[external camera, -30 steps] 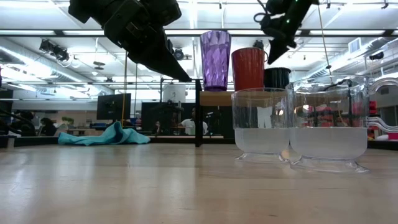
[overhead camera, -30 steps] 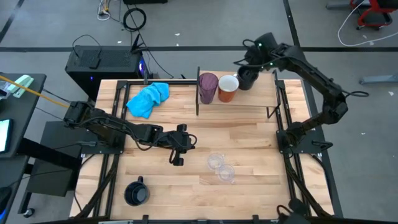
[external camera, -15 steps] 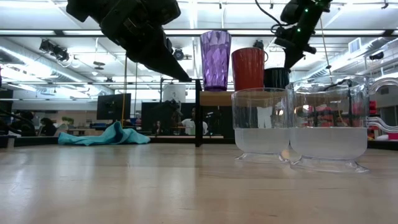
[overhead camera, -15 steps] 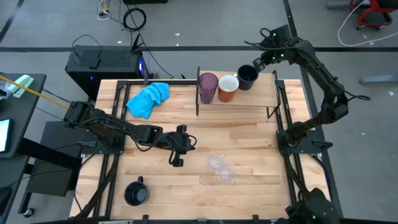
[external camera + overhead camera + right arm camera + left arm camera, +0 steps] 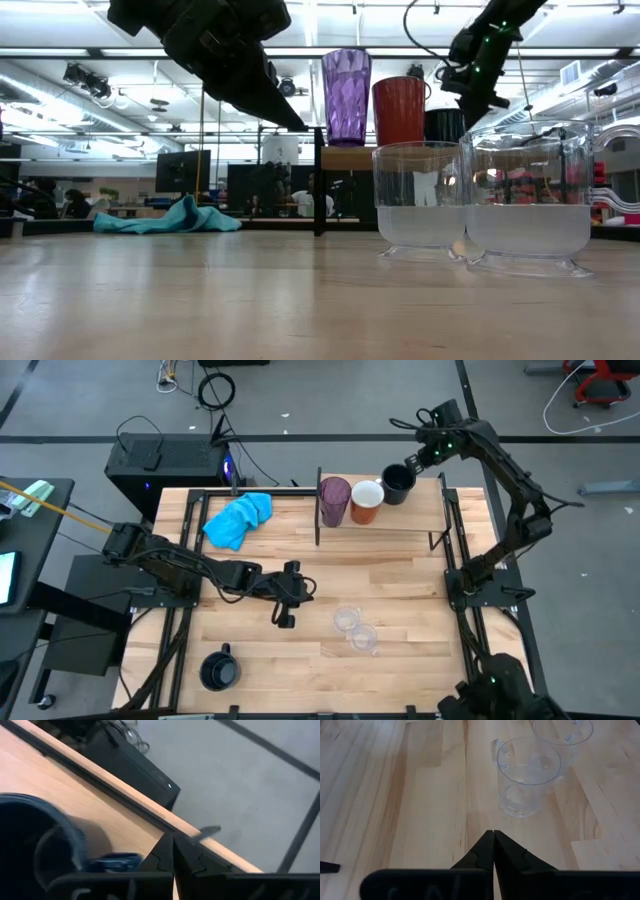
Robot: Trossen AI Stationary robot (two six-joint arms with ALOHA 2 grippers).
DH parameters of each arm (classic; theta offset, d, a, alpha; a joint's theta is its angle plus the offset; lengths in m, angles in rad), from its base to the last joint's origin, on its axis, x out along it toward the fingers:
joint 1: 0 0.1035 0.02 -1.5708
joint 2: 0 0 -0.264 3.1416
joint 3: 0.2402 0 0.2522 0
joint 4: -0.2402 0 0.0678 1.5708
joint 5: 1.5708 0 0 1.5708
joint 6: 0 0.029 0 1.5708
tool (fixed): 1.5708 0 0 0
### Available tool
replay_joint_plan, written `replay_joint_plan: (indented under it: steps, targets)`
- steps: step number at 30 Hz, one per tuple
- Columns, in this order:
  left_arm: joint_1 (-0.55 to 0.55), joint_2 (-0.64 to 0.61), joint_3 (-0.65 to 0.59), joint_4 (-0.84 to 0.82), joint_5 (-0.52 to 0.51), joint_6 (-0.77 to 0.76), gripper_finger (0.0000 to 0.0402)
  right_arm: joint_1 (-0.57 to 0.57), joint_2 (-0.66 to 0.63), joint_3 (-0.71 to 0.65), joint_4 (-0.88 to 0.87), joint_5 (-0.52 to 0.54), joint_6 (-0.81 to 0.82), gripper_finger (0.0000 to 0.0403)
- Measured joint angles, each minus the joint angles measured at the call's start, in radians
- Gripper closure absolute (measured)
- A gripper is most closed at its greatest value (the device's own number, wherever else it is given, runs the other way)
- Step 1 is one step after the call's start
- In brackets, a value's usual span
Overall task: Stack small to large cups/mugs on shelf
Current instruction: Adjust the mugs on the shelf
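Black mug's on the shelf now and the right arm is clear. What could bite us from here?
The two small clear plastic cups stand touching, so gripping one may tip the other. The tall translucent purple tumbler, orange mug and black handled mug crowd together on the light wooden shelf, leaving the right gripper little room.

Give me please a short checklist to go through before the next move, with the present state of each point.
1. Right gripper is clear of the black mug on the shelf: ok, it is shut and empty, beside and above the mug.
2. Three cups stand upright on the shelf: ok, purple tumbler, orange mug, then the black mug.
3. Left gripper is free for a pick: ok, shut with nothing between its fingers, above the table.
4. Two clear cups are reachable: ok, upright, close together in front of the left gripper.
5. Second black mug is upright: ok, at the table's near left.
6. Blue cloth is off the shelf: ok.
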Motion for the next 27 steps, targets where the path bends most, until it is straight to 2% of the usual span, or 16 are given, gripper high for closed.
replay_joint_plan:
  steps: [7,18,27]
  targets:
    - [0.0,0.0,0.0,0.0,0.0,0.0,0.0378,-0.034,0.034,-0.001,-0.022,-0.038,0.003,0.0401]
    - [0.0,0.0,0.0,0.0,0.0,0.0,0.0389,-0.034,0.034,-0.001,-0.009,-0.057,-0.011,0.0401]
    - [0.0,0.0,0.0,-0.003,0.0,-0.001,0.0378,-0.049,0.034,-0.001,-0.004,-0.14,0.0,0.0401]
